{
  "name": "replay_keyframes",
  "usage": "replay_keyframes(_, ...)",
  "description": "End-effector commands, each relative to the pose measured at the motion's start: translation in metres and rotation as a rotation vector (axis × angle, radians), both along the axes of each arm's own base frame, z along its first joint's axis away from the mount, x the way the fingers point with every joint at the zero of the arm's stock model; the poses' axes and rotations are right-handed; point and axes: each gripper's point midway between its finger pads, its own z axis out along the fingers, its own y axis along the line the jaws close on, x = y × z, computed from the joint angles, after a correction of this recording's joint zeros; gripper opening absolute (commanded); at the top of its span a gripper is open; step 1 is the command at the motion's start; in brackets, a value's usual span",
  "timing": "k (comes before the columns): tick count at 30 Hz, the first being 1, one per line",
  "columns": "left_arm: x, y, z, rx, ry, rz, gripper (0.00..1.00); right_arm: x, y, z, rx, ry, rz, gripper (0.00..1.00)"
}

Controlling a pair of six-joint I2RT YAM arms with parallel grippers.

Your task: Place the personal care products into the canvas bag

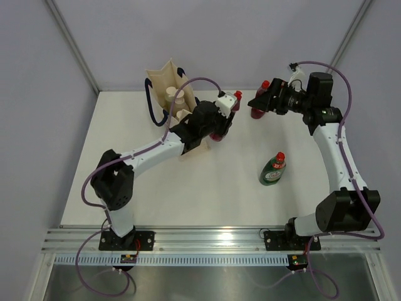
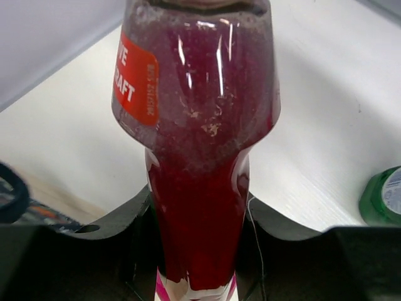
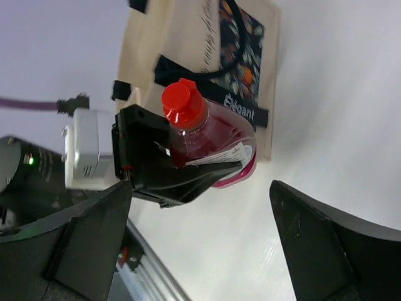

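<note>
Caps of the personal care products [image 1: 173,94], pale and round, show inside the mouth of the canvas bag [image 1: 164,78], just beyond and left of the left pincer [image 2: 199,213]. I cannot count them surely, but two bottles are still out on the counter [image 1: 188,194], so packing is not done. That pincer is clamped on a red-capped bottle [image 2: 197,125] of crimson liquid. Off to its right, the right pincer [image 3: 200,213] gapes wide and empty, and a green bottle [image 1: 273,169] lies nearer that arm's base.
</note>
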Motion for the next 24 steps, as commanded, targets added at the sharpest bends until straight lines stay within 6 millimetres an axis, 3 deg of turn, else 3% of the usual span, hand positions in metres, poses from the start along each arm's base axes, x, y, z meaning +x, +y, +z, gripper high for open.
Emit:
replay_keyframes(1,-0.025,0.003,0.140,-0.297,-0.170,-0.073,0.00,-0.012,-0.010,0.063,-0.100,-0.345,0.103,1.00)
replay_keyframes(4,-0.027,0.026,0.187,-0.405,-0.187,-0.042,0.00,-0.011,-0.020,0.067,-0.141,-0.379,0.086,1.00)
replay_keyframes(7,-0.012,0.063,0.227,-0.532,-0.172,0.067,0.00,-0.008,-0.029,0.055,-0.155,-0.362,0.070,0.99)
replay_keyframes(12,0.027,0.140,0.262,-0.768,-0.121,0.282,0.00,-0.008,-0.031,0.028,-0.154,-0.307,0.066,1.00)
replay_keyframes(13,0.029,0.147,0.267,-0.801,-0.122,0.297,0.00,-0.008,-0.032,0.019,-0.153,-0.286,0.066,0.99)
replay_keyframes(18,0.065,0.205,0.257,-0.828,-0.122,0.590,0.00,-0.002,-0.041,-0.007,-0.166,-0.242,0.051,1.00)
replay_keyframes(21,0.088,0.226,0.231,-0.814,-0.066,0.698,0.00,0.002,-0.046,-0.019,-0.167,-0.209,0.043,0.99)
replay_keyframes(24,0.111,0.229,0.201,-0.756,0.004,0.731,0.00,0.005,-0.052,-0.027,-0.176,-0.194,0.035,1.00)
